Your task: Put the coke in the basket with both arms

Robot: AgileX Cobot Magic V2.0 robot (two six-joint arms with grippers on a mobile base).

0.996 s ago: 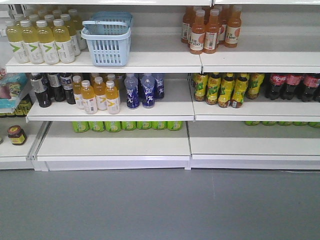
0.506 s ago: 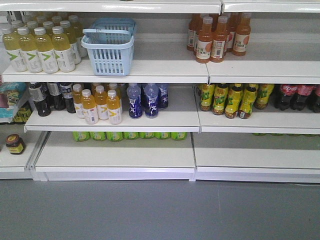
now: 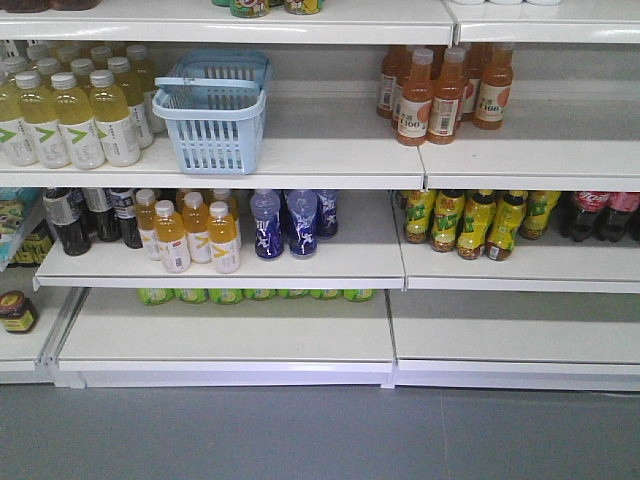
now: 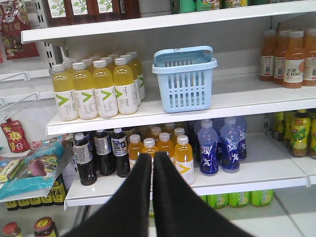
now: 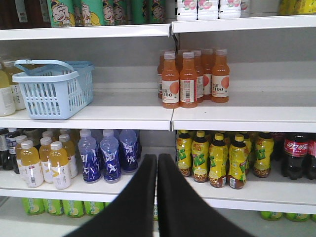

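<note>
The coke is at the far right of the middle shelf. The pale blue basket [image 3: 210, 115] stands on the upper shelf, left of centre, next to yellow drink bottles; it also shows as the basket [image 4: 185, 81] in the left wrist view and the basket [image 5: 52, 91] in the right wrist view. My left gripper [image 4: 152, 155] is shut with nothing in it, hanging in front of the orange-yellow bottles on the middle shelf. My right gripper [image 5: 157, 157] is shut and empty too, in front of the gap between blue and yellow-green bottles. Neither arm shows in the front view.
Dark cola bottles with red labels [image 3: 600, 215] stand at the far right of the middle shelf, seen again as cola bottles [image 5: 295, 155]. Orange juice bottles [image 3: 440, 85] stand at the left end of the upper right shelf. Blue bottles [image 3: 285, 220] sit mid shelf. Grey floor [image 3: 320, 440] lies below.
The front view has drawn closer to the shelves: the basket and bottles sit lower and larger in the frame, and less floor shows.
</note>
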